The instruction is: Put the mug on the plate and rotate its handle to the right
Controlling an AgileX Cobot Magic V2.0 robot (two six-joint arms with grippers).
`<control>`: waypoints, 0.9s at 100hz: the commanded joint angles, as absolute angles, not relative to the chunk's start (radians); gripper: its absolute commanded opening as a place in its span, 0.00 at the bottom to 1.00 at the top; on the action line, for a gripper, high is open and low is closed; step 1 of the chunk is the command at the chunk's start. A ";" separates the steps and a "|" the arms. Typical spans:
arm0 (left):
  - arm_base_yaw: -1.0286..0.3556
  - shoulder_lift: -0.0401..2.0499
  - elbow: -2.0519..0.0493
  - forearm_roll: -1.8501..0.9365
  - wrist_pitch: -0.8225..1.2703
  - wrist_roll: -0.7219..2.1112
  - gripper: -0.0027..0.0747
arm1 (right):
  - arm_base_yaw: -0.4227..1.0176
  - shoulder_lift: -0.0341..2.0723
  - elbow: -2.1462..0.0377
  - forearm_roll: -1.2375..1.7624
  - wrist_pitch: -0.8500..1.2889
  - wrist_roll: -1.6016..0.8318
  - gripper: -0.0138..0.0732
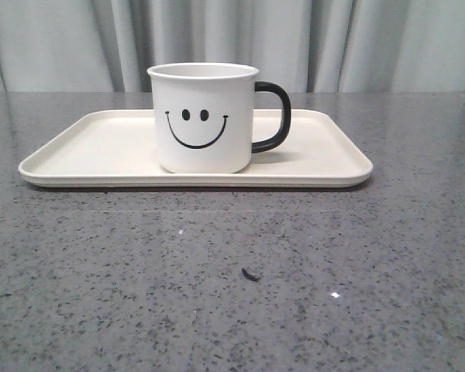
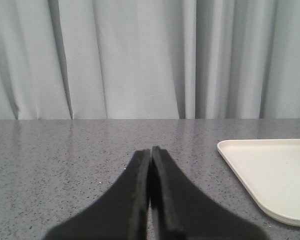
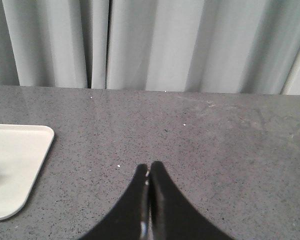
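Dark speck (image 1: 250,273), then mug (image 1: 203,118) upright on plate (image 1: 85,151).

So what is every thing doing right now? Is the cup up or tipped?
mug: upright on the plate, smiley facing the camera
handle: points right
plate: flat on the table, holding the mug
left gripper: shut, empty
right gripper: shut, empty
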State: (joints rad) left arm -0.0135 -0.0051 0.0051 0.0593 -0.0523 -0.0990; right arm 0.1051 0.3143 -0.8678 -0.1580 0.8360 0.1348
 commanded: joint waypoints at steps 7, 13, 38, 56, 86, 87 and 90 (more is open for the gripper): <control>-0.012 -0.038 0.008 0.054 -0.137 -0.106 0.01 | 0.097 0.326 -0.889 -0.180 0.763 0.130 0.09; -0.012 -0.038 0.008 0.054 -0.137 -0.106 0.01 | 0.097 0.325 -0.887 -0.180 0.765 0.130 0.09; -0.012 -0.038 0.008 0.054 -0.137 -0.106 0.01 | 0.094 0.215 -0.783 -0.209 0.660 0.129 0.09; -0.012 -0.038 0.008 0.054 -0.137 -0.106 0.01 | 0.082 0.041 -0.553 -0.208 0.469 0.129 0.09; -0.012 -0.038 0.008 0.054 -0.137 -0.106 0.01 | 0.077 -0.031 -0.238 -0.189 0.214 0.130 0.09; -0.012 -0.038 0.008 0.054 -0.137 -0.106 0.01 | 0.077 -0.031 -0.227 -0.189 0.209 0.130 0.09; -0.012 -0.038 0.008 0.054 -0.137 -0.106 0.01 | 0.077 -0.031 -0.205 -0.188 0.187 0.130 0.09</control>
